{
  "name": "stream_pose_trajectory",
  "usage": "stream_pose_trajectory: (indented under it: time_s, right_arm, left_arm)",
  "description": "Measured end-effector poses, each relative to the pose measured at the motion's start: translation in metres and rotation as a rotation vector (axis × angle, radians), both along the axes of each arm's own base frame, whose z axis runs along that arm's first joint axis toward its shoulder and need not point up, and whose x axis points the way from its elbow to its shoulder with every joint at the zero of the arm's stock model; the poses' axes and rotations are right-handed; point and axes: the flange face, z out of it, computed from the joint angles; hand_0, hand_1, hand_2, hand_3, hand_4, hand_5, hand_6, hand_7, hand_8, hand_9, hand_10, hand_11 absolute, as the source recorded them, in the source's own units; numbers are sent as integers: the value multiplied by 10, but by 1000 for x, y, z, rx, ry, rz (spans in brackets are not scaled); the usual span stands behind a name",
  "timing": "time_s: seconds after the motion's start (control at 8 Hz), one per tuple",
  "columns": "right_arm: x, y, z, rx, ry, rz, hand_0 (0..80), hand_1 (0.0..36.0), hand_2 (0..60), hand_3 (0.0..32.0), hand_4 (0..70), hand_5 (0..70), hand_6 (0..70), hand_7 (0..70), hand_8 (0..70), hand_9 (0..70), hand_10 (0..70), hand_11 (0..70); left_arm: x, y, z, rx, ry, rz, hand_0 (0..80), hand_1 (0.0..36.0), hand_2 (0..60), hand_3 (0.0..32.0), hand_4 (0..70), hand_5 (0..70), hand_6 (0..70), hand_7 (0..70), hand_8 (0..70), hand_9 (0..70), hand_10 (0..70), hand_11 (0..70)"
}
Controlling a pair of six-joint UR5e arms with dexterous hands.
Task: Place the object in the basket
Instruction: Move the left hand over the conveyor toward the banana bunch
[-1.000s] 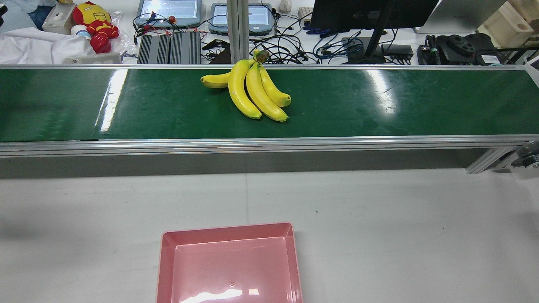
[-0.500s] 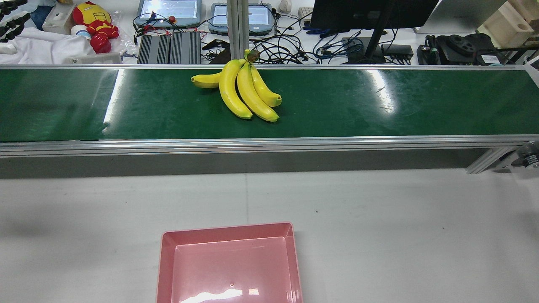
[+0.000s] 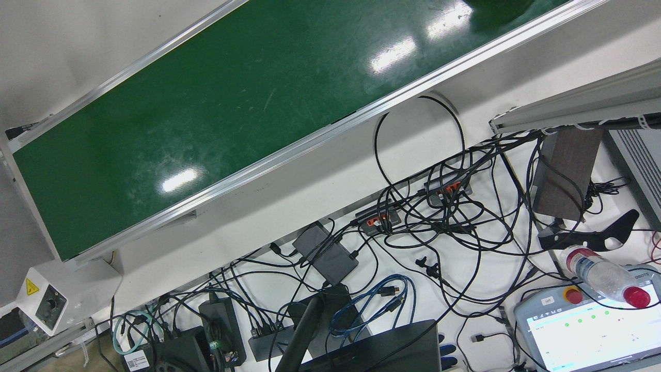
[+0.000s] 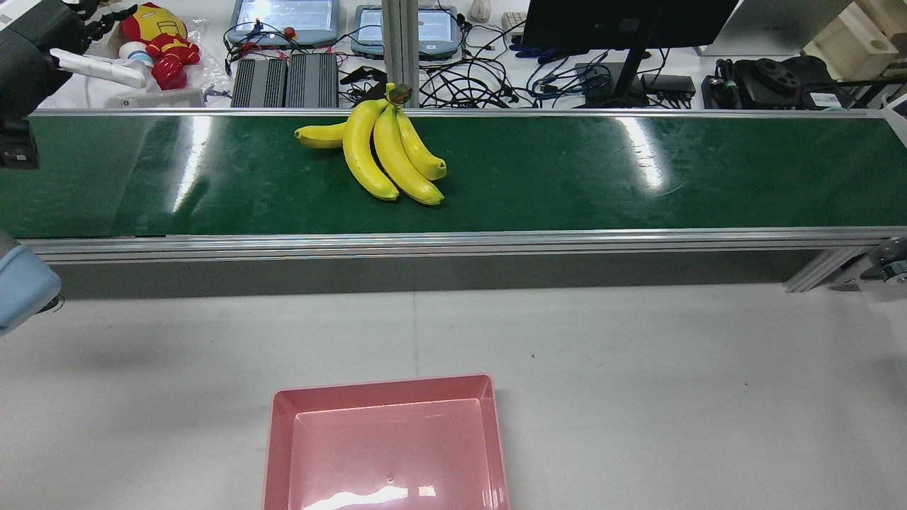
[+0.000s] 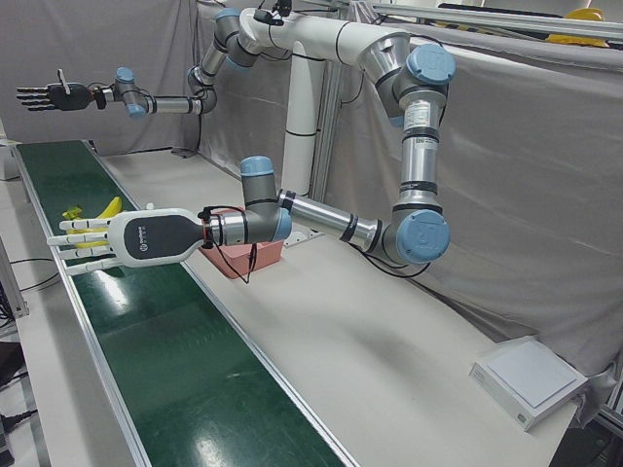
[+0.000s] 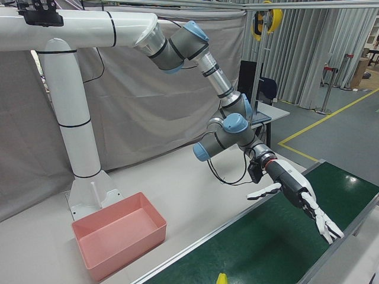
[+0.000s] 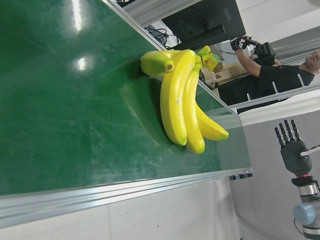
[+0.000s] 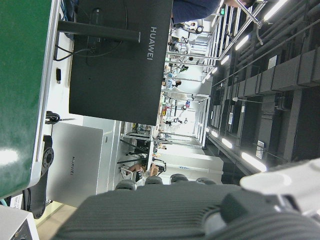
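**Bananas on the belt, left hand nearest**

Nearest the robot, one pink basket (image 4: 278, 439) stands empty on the grey desk (image 4: 638, 354), in the middle of its near edge. Beyond the desk runs the green conveyor belt (image 4: 602, 177). On it lies the one banana bunch (image 4: 382, 159), four bananas joined at a brown stem. The stem sits at the belt's far rail. Three bananas reach back towards the robot, so their long axis lies across the belt. The fourth points off to the robot's left.

The left hand (image 5: 127, 238) hovers well above the belt with its fingers straight and spread, and it holds nothing. The bunch lies to its right along the belt, near but not touching.

The right hand (image 5: 49, 95) is raised high at the far end, well apart from the bunch. It too is fully open and empty.

Of the two hands the left is much the nearer. I judge that it should travel along the belt and close across the bananas, not along them.
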Motion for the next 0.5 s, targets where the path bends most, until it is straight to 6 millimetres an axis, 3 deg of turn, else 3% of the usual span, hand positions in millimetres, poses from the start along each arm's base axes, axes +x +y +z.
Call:
stream_pose_trajectory:
  time_s: [0.38, 0.5]
  right_arm:
    - [0, 0, 0, 0, 0, 0, 0, 0, 0, 0, 0, 0, 0, 0, 0, 0, 0, 0]
    - [0, 0, 0, 0, 0, 0, 0, 0, 0, 0, 0, 0, 0, 0, 0, 0, 0, 0]
  left_arm:
    - [50, 8, -28, 31, -98, 41, 527, 122, 0, 28, 113, 190, 19, 61, 114, 90, 23, 48]
    - [67, 11, -31, 33, -112, 54, 524, 124, 0, 44, 103, 183, 17, 59, 112, 89, 23, 48]
